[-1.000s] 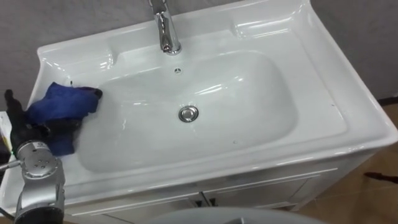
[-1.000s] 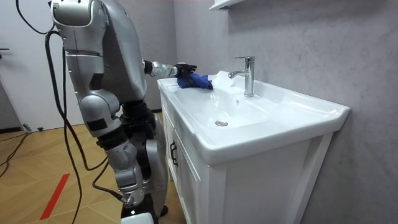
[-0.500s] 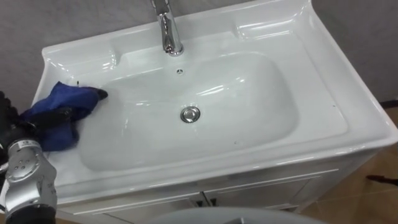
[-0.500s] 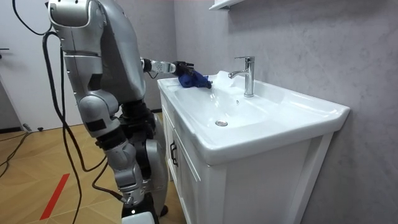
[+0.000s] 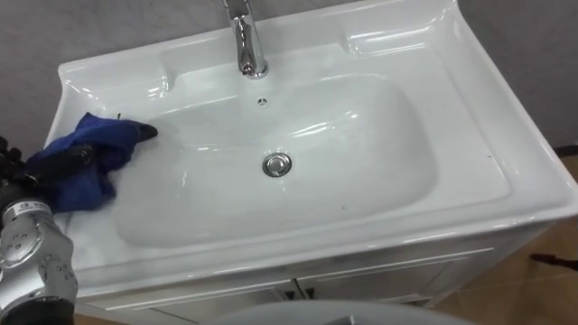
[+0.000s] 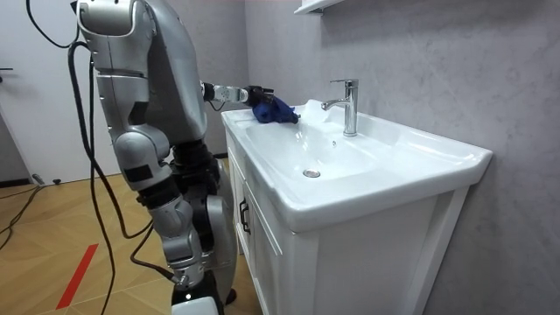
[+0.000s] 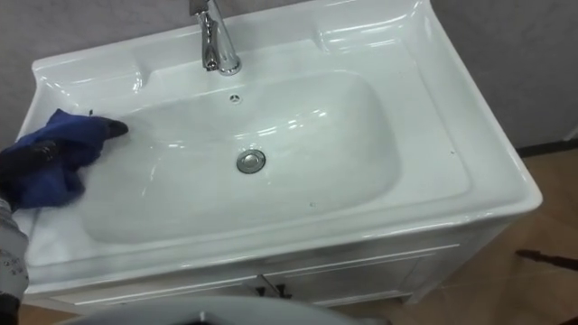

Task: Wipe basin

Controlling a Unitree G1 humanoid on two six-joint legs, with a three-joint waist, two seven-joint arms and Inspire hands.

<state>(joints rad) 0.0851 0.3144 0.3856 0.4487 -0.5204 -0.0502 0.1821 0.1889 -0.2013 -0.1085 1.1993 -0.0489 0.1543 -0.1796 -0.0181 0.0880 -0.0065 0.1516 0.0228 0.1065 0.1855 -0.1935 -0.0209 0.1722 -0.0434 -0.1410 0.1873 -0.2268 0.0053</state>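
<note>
Wiping stands at the far left of the basin (image 5: 388,212): the blue cloth (image 5: 101,143) lies bunched on the left rim, one tip over the bowl's edge. By this position, the bowl around the drain (image 5: 277,163), the tap (image 5: 244,41) base and the right ledge appear left to wipe. The left hand (image 5: 56,163) is open on the cloth, dark fingers laid over its folds, pressing it to the rim.

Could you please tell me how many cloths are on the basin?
1: a blue cloth on the left rim of the basin, under the left hand.
</note>
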